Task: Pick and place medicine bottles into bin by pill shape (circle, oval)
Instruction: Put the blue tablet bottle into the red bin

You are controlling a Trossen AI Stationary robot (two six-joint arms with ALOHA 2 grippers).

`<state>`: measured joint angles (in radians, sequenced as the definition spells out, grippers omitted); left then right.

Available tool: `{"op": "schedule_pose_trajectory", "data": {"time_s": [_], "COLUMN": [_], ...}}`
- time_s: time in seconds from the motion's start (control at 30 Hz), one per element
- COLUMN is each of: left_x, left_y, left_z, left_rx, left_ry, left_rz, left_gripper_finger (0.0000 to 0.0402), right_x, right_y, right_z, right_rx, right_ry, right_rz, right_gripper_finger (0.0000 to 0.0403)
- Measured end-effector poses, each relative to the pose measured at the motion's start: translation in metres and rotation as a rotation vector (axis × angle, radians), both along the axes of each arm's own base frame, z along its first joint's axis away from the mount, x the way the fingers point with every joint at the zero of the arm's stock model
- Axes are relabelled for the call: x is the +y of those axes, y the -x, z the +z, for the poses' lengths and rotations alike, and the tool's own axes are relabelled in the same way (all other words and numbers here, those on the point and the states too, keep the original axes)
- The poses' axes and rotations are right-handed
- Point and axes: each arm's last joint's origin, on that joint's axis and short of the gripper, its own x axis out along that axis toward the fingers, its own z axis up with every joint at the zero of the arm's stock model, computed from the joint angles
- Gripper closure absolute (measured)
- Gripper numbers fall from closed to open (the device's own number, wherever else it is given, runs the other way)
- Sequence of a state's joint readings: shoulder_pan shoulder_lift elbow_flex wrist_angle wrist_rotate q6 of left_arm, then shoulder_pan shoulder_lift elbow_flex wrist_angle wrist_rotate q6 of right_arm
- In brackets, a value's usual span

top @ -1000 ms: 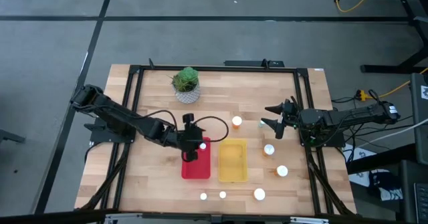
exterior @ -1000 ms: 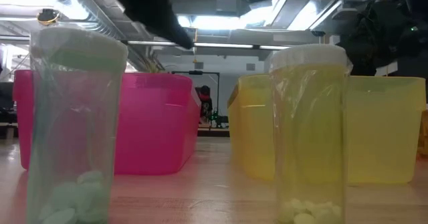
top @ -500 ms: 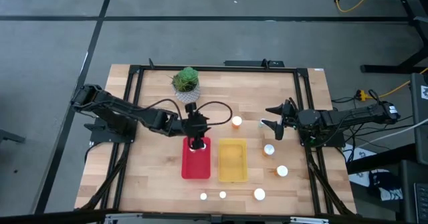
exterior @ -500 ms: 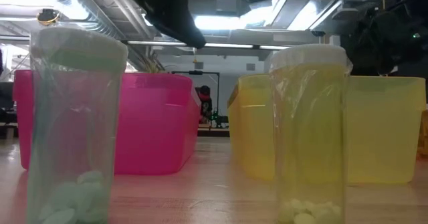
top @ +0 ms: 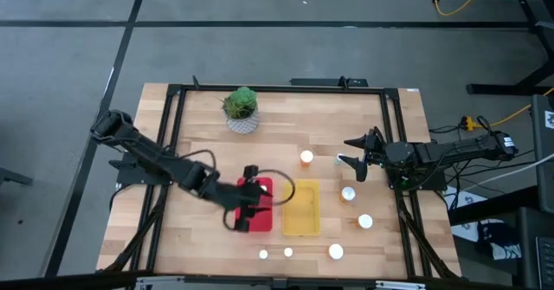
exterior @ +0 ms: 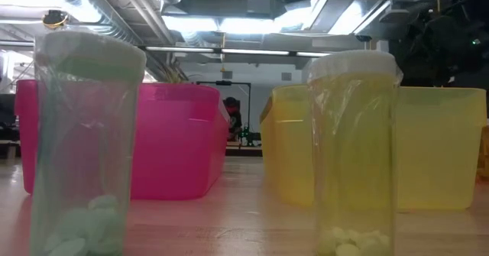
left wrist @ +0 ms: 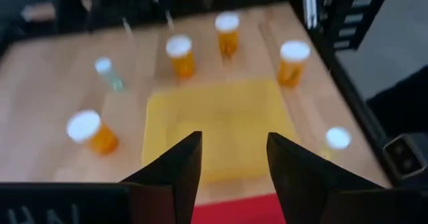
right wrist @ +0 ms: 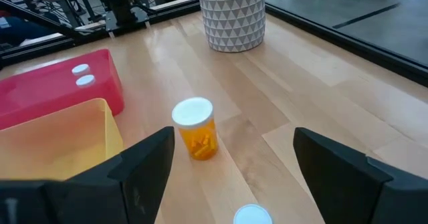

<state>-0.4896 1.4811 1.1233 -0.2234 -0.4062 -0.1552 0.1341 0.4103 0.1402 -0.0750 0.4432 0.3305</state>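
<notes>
At centre frame in the high view, the left claw (top: 252,205) hangs over the red plastic bin (top: 260,222), fingers spread and empty. Two small white-capped medicine bottles (right wrist: 81,75) lie inside that bin. The right claw (top: 349,157), spread wide and empty, hovers beside an orange bottle (top: 306,157) standing on the wooden table (top: 286,117), above the yellow bin (top: 301,209).

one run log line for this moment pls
left gripper open, empty, over red plastic bin | right gripper open, waiting near orange white-capped bottle

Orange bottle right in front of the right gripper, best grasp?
Grip the orange bottle across its body just under the white cap, coming in level from the open right gripper. It stands upright on bare wood, clear of the yellow bin and the plant pot, so both sides look free.
</notes>
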Motion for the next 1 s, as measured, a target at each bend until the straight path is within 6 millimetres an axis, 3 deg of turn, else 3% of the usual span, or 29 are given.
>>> {"op": "schedule_pose_trajectory", "data": {"time_s": [0.23,0.4,0.53,0.8,1.0], "left_x": [-0.050,-0.081,-0.101,-0.142,-0.157], "left_y": [0.004,-0.009,-0.015,-0.017,-0.013], "left_z": [0.020,0.017,0.009,-0.031,-0.071], "left_rx": [-0.088,0.017,0.144,0.405,0.593], "left_ry": [-0.032,-0.033,0.066,0.281,0.283], "left_rz": [0.011,0.009,0.034,0.071,0.092], "left_gripper_finger": [0.0242,0.0242,0.0242,0.0242,0.0242], "right_x": [0.000,0.001,0.001,0.002,0.002], "right_y": [0.000,0.000,0.000,0.000,0.000], "right_z": [0.000,0.000,-0.001,-0.001,-0.001], "right_rx": [0.001,0.004,0.007,0.001,0.001], "right_ry": [-0.006,-0.011,-0.024,-0.052,-0.052], "right_rz": [0.000,0.020,0.049,0.058,0.058], "right_gripper_finger": [0.0095,0.0095,0.0095,0.0095,0.0095]}}
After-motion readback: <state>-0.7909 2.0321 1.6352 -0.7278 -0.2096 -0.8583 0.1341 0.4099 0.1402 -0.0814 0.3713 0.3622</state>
